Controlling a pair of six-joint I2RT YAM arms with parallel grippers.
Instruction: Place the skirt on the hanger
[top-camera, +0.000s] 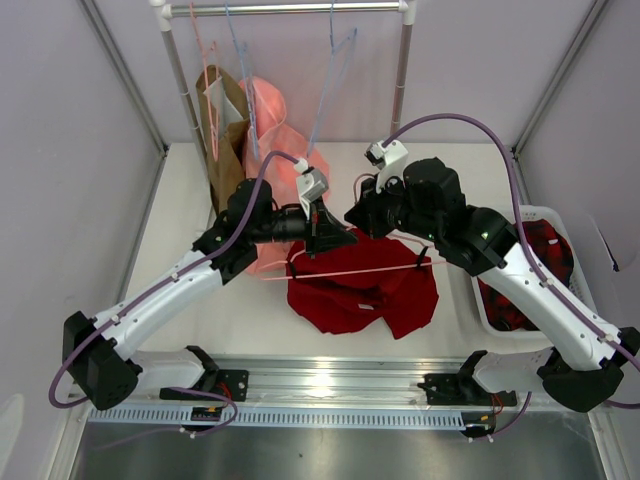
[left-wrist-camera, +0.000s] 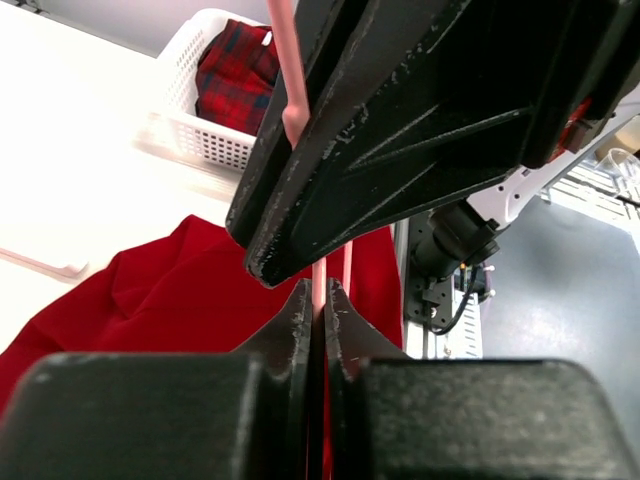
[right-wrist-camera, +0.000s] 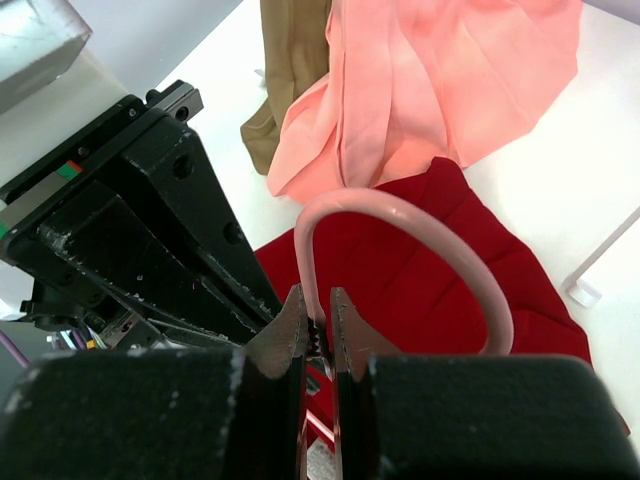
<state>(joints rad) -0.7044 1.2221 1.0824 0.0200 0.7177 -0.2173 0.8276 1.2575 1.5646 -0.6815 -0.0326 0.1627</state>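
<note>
From where I stand, both arms meet over the middle of the desk (top-camera: 240, 315), and each tool is pinched onto the same pale pink hanger (right-wrist-camera: 365, 199). The right tool (right-wrist-camera: 318, 322) has its fingers closed on the thin stem just where the hook begins, and the hook curls up and over beyond its fingertips. The left tool (left-wrist-camera: 318, 298) faces it almost nose to nose, its fingers clamped tight on a pink wire of the hanger. Directly under both tools is the skirt (top-camera: 365, 295), a solid dark red cloth, rumpled into broad, soft folds with a ragged outline. From above, the hanger's long bottom bar runs across the upper part of that cloth, sticking out past it on either side; I cannot tell whether any cloth is looped over the bar. Behind the left tool a salmon-pink garment (right-wrist-camera: 430, 80) and a brown garment (right-wrist-camera: 290, 60) droop onto the desk. Off beyond the right arm's elbow sits a white basket (left-wrist-camera: 210, 145) holding red-and-black plaid cloth (left-wrist-camera: 235, 85).
</note>
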